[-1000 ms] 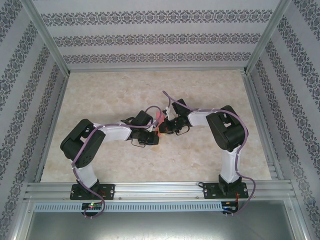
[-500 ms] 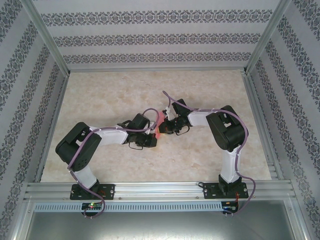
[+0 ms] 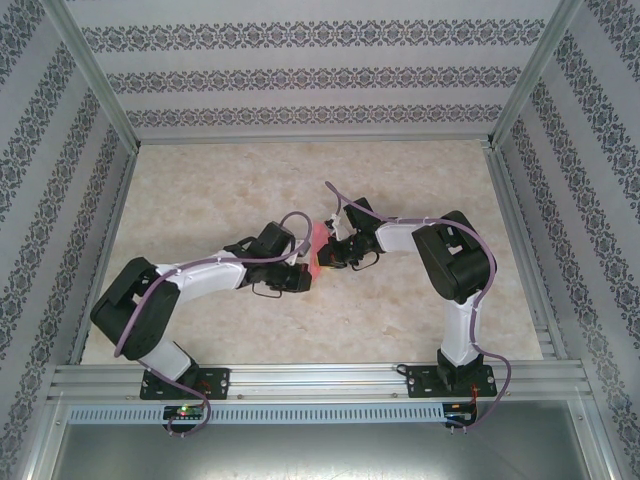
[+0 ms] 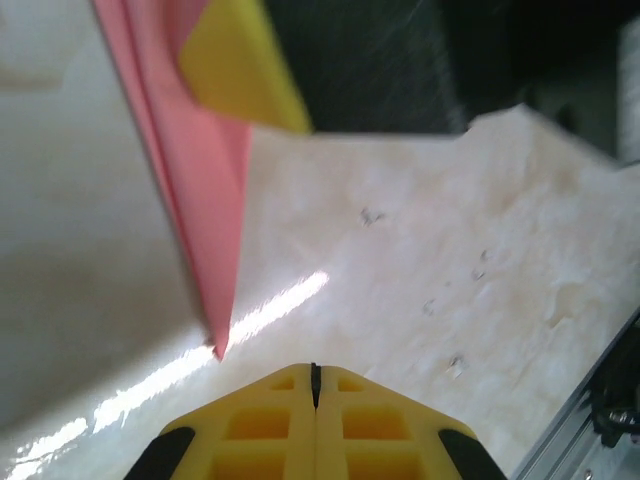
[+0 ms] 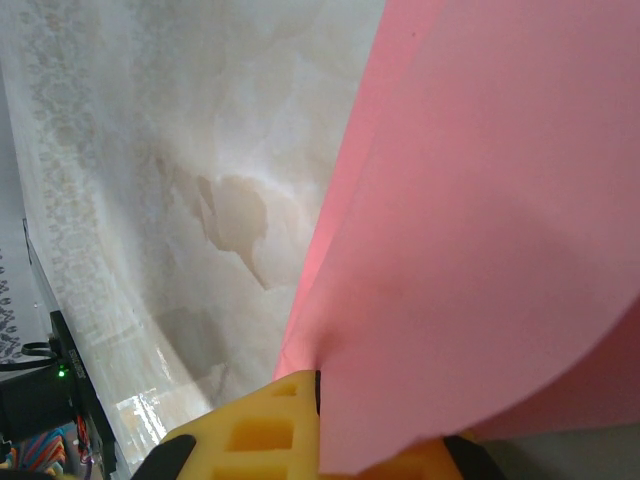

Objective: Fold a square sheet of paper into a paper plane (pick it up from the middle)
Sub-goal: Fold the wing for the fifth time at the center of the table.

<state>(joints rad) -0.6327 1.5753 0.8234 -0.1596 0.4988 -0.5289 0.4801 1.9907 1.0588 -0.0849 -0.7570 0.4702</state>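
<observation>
Since a second ago the left arm (image 3: 170,285) had swung its elbow out and down toward its own side. Its claw stayed close by the paper, and the right arm had not shifted.

From above: the left claw (image 3: 303,275) and right claw (image 3: 328,256) met nose to nose over the table (image 3: 230,190). The pink paper (image 3: 319,243) stood on edge between them as a narrow strip.

Left wrist: the left claw (image 4: 314,400) was pinched fully shut, pads meeting on nothing. The pink paper (image 4: 200,180) hung ahead of it and to the left in doubled layers, tapering to a point just beyond the fingertips and not touching them. At the paper's upper end sat a yellow pad (image 4: 240,60) of the right claw.

Right wrist: the right claw (image 5: 318,425) was clamped shut on the pink paper (image 5: 480,220), which rose from the seam between its pads.

Judgement: the sheet was picked up and at least one fold was made. More creases probably remained. Whether the dart was finished I could not tell.
</observation>
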